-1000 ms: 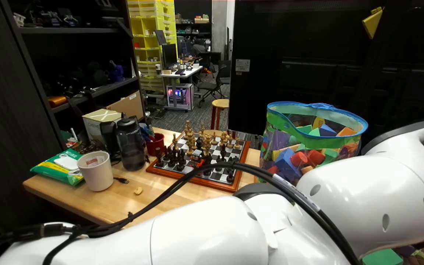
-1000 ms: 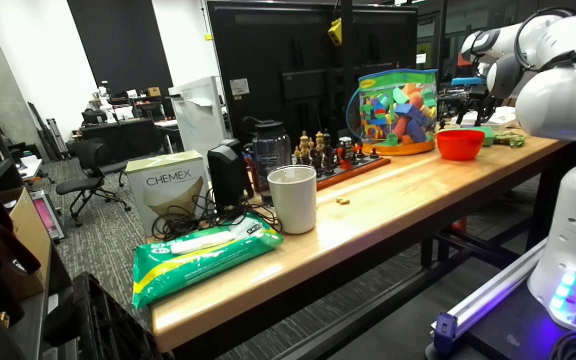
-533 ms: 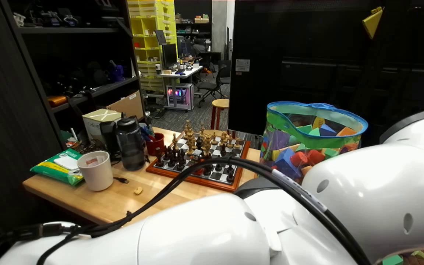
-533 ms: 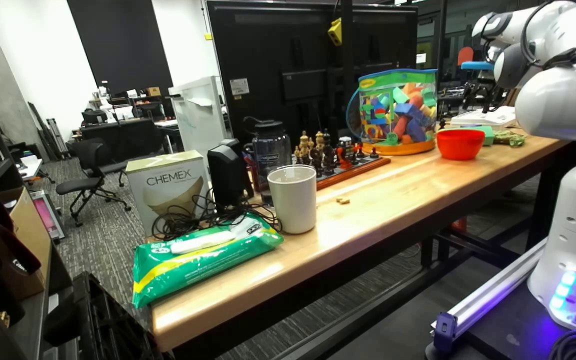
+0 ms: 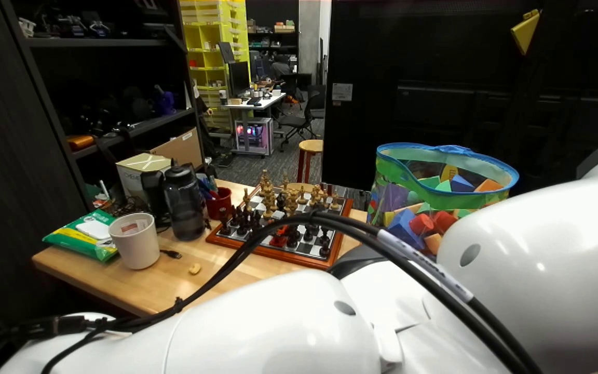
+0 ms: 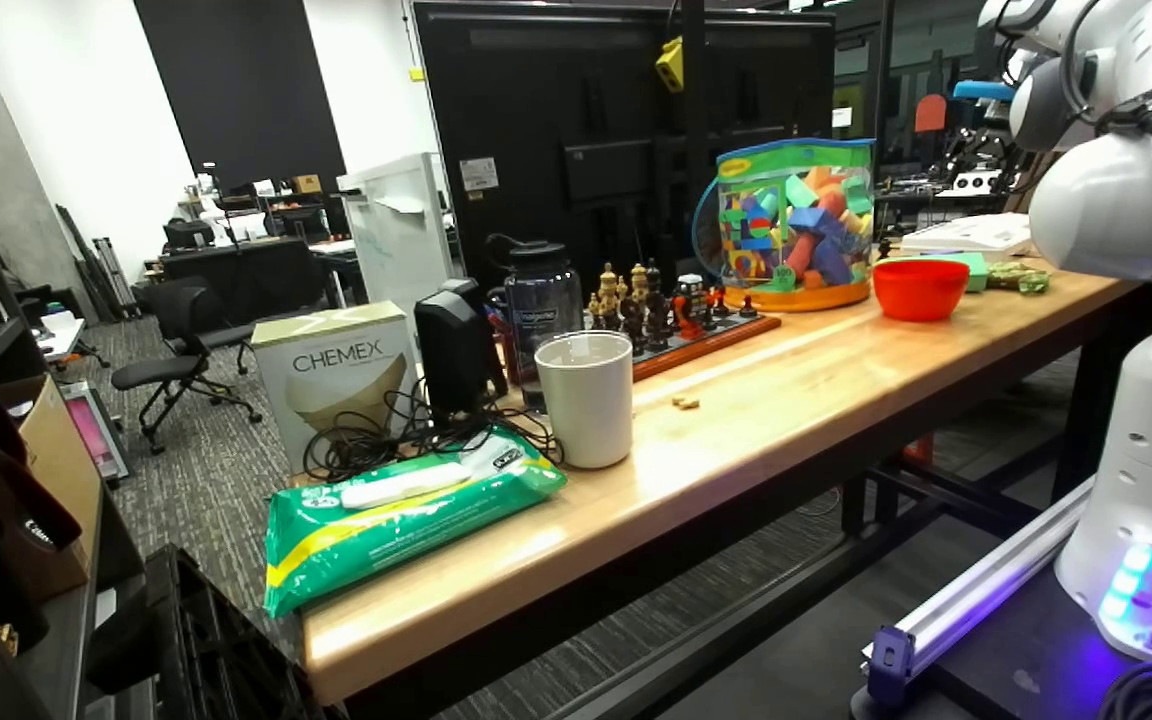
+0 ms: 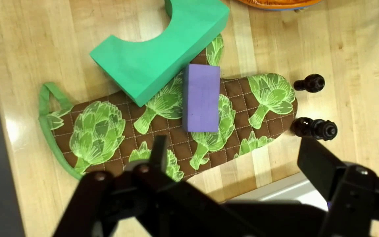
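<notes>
Purple block [image 7: 202, 98] lies midway along the oven mitt [image 7: 176, 130], toward its thumb edge, with a green arch [image 7: 163, 56] just beside or touching it. My claw [image 7: 236, 154] hangs above, spread wide and gripping nothing. If I come down askew, I could shove the arch or topple the chess pieces [image 7: 314, 83] near the mitt's tip; its cloth might bunch too. An exterior view shows a red bowl [image 6: 921, 290] on the table [image 6: 766, 370]; my wrist view does not.

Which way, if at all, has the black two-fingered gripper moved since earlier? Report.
Yes: the gripper has moved up and rightward in an exterior view, away from the unmoved round red bowl.
</notes>
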Controlling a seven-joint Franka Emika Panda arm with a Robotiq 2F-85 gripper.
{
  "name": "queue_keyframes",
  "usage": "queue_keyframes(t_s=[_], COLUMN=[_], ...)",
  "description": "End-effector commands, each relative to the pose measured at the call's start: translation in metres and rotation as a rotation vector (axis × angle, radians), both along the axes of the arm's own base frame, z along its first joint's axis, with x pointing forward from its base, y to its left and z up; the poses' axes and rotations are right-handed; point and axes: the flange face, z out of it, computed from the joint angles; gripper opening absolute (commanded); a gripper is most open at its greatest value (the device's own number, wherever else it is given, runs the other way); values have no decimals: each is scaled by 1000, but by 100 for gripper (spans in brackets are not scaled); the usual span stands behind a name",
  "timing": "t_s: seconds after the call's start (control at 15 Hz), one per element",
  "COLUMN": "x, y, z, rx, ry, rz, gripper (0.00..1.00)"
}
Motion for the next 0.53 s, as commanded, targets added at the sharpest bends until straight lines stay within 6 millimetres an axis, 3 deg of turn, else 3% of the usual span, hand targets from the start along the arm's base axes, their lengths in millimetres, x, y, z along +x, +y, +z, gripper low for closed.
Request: queue_keyframes(t_s=[0.0, 0.47], x=[-1, 15], y=[8, 17], z=[14, 9], rx=[-2, -62], ry=[-3, 14], rz=[70, 203], gripper=[100, 100])
